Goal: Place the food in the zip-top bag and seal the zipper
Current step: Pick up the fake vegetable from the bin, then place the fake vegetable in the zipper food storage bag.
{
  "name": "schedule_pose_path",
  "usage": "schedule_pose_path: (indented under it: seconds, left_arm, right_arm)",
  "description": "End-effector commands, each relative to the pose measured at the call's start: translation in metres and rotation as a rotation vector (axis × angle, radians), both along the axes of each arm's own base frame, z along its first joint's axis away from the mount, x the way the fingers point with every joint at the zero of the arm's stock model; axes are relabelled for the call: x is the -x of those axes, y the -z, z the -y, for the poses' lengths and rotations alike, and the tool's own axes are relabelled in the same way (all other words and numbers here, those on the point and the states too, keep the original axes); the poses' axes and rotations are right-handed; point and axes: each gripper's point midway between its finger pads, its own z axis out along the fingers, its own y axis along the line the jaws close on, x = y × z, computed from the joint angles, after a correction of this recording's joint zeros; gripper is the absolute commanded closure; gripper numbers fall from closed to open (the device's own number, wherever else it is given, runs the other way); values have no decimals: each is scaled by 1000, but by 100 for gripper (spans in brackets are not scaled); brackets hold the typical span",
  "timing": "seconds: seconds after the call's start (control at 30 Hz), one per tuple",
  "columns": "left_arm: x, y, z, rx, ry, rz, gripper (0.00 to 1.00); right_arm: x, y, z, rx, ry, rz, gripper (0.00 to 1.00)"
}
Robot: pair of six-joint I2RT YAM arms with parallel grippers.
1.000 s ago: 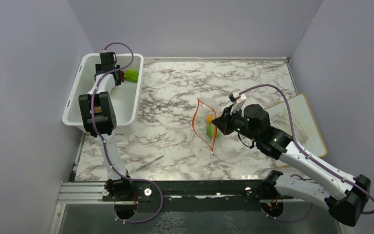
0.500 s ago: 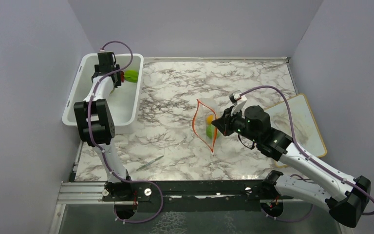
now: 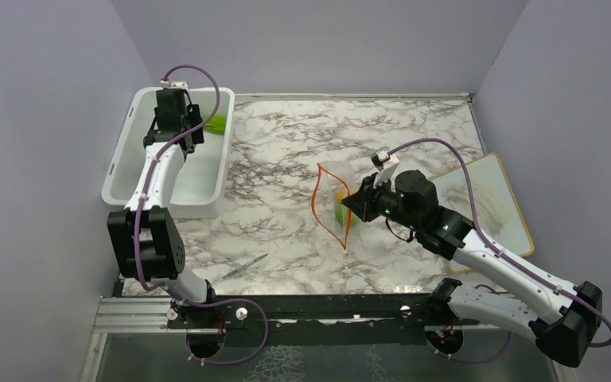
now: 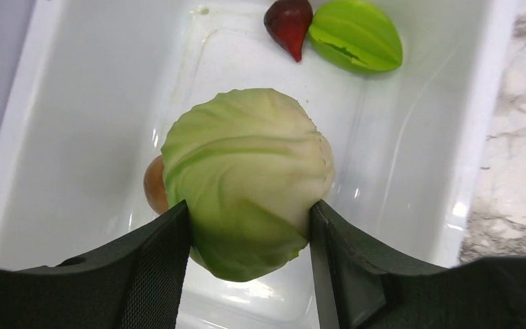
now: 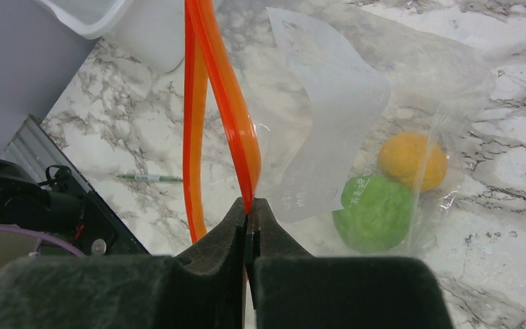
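Note:
My left gripper (image 4: 248, 223) is shut on the pale green cabbage ball (image 4: 246, 178) and holds it over the white tub (image 4: 75, 123); the gripper shows in the top view (image 3: 177, 119) too. A brown piece (image 4: 153, 185) peeks from behind the cabbage. A dark red piece (image 4: 287, 24) and a green fruit (image 4: 356, 34) lie at the tub's far end. My right gripper (image 5: 249, 209) is shut on the orange-red zipper (image 5: 229, 116) of the clear zip-top bag (image 5: 397, 89), holding its mouth open. Inside the bag lie an orange piece (image 5: 412, 161) and a green fruit (image 5: 373, 212).
A green pen (image 3: 245, 266) lies on the marble table near the front edge. A wooden-framed board (image 3: 493, 199) lies at the right. The white tub (image 3: 139, 163) stands at the left, against the wall.
My left arm has stretched out and its elbow has risen toward the front; its gripper stays over the tub's far end. My right gripper has shifted slightly left with the bag's mouth.

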Motion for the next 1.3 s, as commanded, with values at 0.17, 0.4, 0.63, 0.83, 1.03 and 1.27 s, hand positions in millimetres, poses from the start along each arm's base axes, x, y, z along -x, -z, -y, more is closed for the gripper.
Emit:
schedule_pose_path:
  seconds: [0.17,0.4,0.63,0.83,1.03,1.27]
  left_arm:
    - [36,-85,66,258,118,241,73]
    - [66,-113,110,437,275,301,77]
    - [105,-117,177,685,517,241,81]
    - [141,-116,220,829,673,167,81]
    - [172,-121,244,963,783,98,81]
    - [194,-111,265,1072,853,53,81]
  right_arm:
    - [-6,-16,-11,-48,2,-22,99]
    - [-16,-22,-12,-57,58,-44,99]
    - [-26,-25,-15,-83,104,-48,99]
    - [-33,-22,-25,-97,106,-72,99]
    - [-37,-23,-32,-129,109,-85,99]
    - [-39,-28,-44,-151,71,-95,99]
